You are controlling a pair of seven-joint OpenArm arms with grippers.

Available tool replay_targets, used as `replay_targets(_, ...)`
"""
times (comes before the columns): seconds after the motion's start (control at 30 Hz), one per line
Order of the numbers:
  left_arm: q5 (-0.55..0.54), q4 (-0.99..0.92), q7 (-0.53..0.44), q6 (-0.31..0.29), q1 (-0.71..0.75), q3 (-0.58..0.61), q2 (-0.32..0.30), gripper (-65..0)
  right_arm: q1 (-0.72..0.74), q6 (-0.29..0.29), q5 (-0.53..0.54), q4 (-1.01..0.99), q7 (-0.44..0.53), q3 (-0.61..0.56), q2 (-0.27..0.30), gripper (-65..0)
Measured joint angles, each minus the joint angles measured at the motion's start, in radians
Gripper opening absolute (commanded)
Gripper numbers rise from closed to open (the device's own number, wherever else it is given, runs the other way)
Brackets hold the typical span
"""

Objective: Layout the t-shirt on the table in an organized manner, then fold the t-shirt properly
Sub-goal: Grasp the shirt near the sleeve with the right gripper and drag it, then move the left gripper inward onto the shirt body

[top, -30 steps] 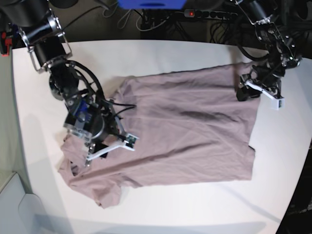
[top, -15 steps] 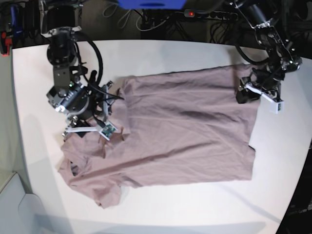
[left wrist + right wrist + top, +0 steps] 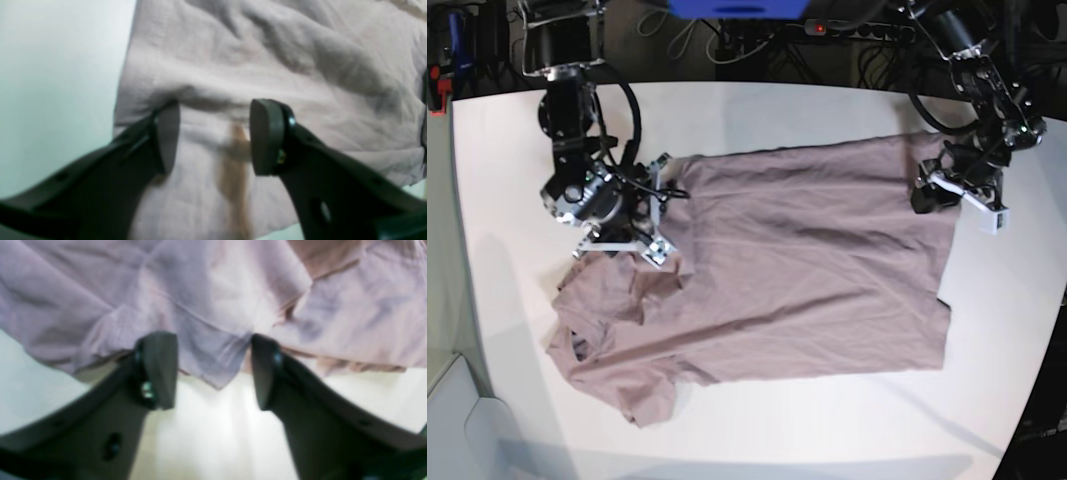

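Your right hand (image 3: 622, 232) had travelled up from the crumpled sleeve to the far shoulder edge of the wrinkly mauve-brown cotton t-shirt (image 3: 807, 270), released and straddling that edge. Your left hand (image 3: 952, 190) stayed parted over its corner on the white counter (image 3: 757, 115). Spreading remained unfinished.

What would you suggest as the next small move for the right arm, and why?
Probably lower the right gripper onto the bunched sleeve edge and close. Its jaws stand open, straddling a fold of the t-shirt just above the table, and that side lies crumpled while the hem end looks flat.
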Motion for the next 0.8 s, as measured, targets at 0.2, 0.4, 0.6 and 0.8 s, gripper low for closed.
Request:
replay_targets(0.2, 0.0, 0.0, 0.0, 0.0, 0.0, 0.0, 0.0, -31.8, -0.005, 0.001, 0.0, 0.054, -0.006, -0.002, 0.003, -65.0)
replay_targets(0.4, 0.001, -0.001, 0.0, 0.0, -0.002, 0.0, 0.0, -31.8, -0.134, 0.0, -0.005, 0.291, -0.051, 0.064, 0.044, -65.0)
replay_targets(0.6, 0.007, -0.002, 0.003, 0.003, -0.019, 0.0, 0.0, -31.8, -0.255, 0.0, -0.002, 0.377, -0.124, 0.114, 0.039, -65.0)
replay_targets(0.8, 0.008, -0.003, 0.008, 0.003, -0.025, 0.0, 0.0, -31.8, -0.392, 0.0, -0.002, 0.377, -0.192, 0.114, 0.006, -65.0)
